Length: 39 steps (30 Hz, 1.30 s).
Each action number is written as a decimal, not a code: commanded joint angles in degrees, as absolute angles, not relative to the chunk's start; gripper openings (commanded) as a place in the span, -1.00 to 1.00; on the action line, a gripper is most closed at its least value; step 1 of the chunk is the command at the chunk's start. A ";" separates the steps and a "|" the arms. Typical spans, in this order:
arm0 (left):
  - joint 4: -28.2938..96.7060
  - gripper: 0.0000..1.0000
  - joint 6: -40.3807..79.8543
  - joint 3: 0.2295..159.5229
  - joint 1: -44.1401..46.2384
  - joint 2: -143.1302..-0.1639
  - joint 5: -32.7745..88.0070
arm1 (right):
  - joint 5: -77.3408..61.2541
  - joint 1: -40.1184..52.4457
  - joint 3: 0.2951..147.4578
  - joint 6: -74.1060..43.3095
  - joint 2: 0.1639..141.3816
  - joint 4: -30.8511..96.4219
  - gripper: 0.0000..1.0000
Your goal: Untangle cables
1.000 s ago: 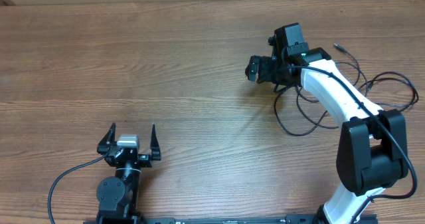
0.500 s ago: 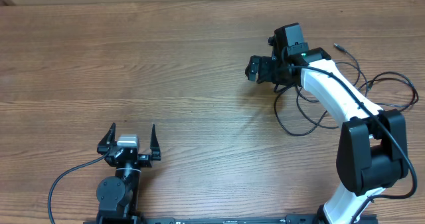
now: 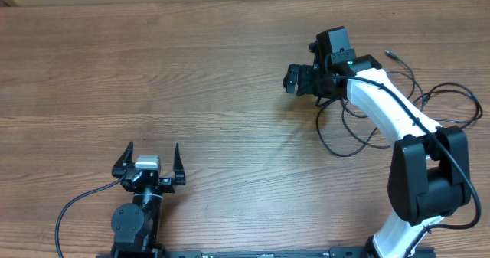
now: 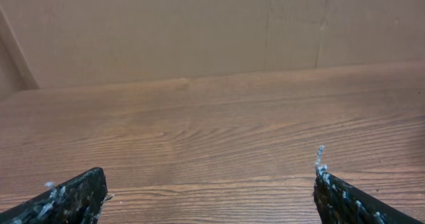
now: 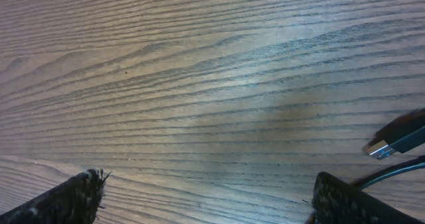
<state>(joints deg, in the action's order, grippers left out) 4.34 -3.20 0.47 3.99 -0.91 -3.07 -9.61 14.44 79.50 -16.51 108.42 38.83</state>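
Arms: 2, one hand each: left hand (image 3: 152, 147), right hand (image 5: 207, 187). Tabletop (image 3: 191, 82): 1. Cables (image 3: 417, 99): 1 loose tangle, strand count unresolvable. USB plug (image 5: 392, 142): 1.

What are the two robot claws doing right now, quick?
Left gripper: open, holding nothing.
Right gripper: open, holding nothing.

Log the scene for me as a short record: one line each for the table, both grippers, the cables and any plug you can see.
Table: wood grain
Left gripper: open, empty, near the front edge, far from the cables
Right gripper: open, empty, over bare wood at the left edge of the cables
Cables: thin black loose loops on the right side
Plug: USB end lying close to the right gripper, not held
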 commanded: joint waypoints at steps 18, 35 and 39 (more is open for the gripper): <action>4.23 0.99 -4.08 0.27 3.75 -0.25 -3.20 | -9.02 14.61 79.66 -16.93 89.36 38.63 1.00; 4.23 0.99 -4.08 0.27 3.77 -0.25 -3.18 | -9.02 14.61 79.66 -16.93 61.01 40.42 1.00; 4.23 0.99 -4.08 0.27 3.77 -0.25 -3.18 | -9.02 14.61 79.66 -16.93 54.70 42.06 1.00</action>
